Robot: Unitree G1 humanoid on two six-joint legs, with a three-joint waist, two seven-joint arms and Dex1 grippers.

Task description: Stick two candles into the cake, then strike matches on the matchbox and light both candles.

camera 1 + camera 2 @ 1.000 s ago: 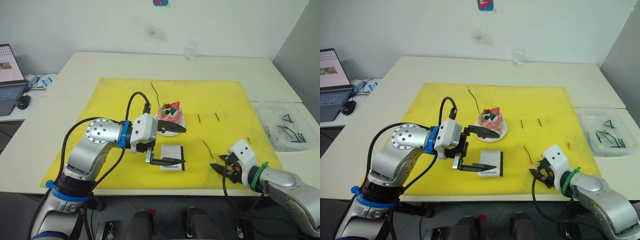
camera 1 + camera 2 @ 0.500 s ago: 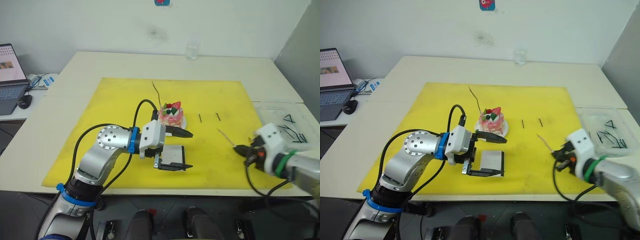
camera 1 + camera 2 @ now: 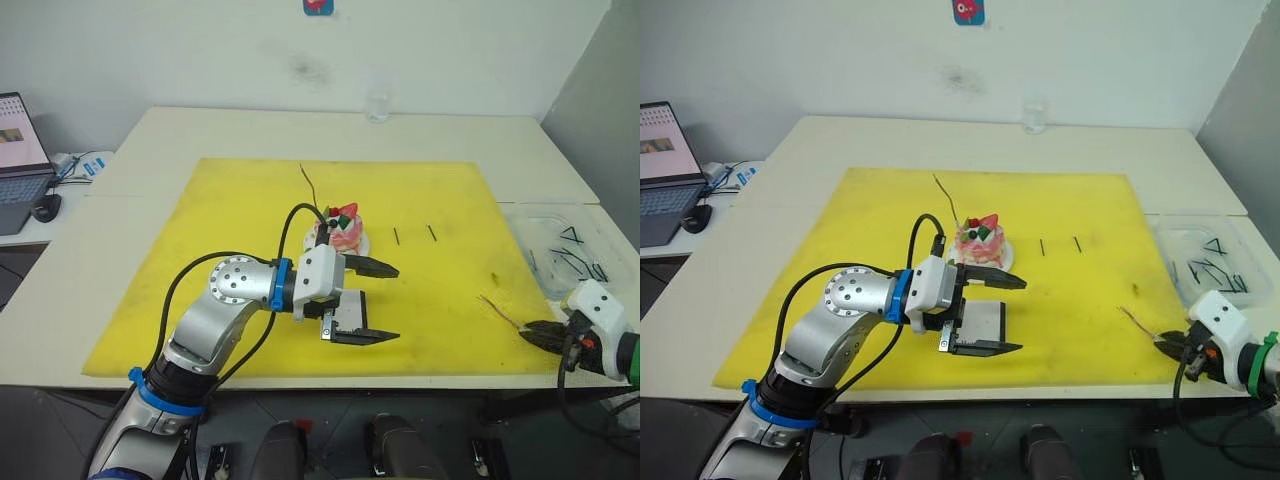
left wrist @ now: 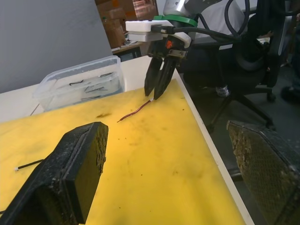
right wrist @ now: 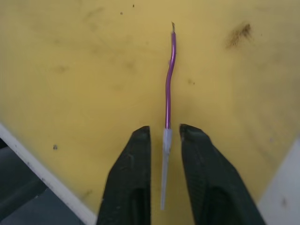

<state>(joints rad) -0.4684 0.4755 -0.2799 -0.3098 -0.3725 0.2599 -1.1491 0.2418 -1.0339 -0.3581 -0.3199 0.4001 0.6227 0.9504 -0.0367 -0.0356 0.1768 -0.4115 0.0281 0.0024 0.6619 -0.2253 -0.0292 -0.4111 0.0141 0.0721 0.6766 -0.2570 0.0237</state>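
The pink cake (image 3: 341, 232) stands on its white plate mid-mat, with one thin candle (image 3: 311, 186) rising from its far-left side. My left gripper (image 3: 385, 302) is open beside the cake, one finger near the plate and the other over the white matchbox (image 3: 349, 308). Two short matches (image 3: 396, 236) lie to the right of the cake. At the mat's front right corner my right gripper (image 3: 535, 333) is slightly open around the pale end of the other candle (image 5: 168, 89), which lies on the mat (image 3: 497, 308). The left wrist view also shows the right gripper (image 4: 158, 93).
The yellow mat (image 3: 230, 200) covers the middle of the pale table. A clear plastic bin (image 3: 570, 250) with dark sticks sits off the mat's right edge, close behind my right gripper. A glass (image 3: 377, 103) stands at the back. A laptop (image 3: 18, 140) is at far left.
My right gripper has carried the candle rightward to the mat's front right corner. My left gripper, still open, has slid a little to the right past the matchbox.
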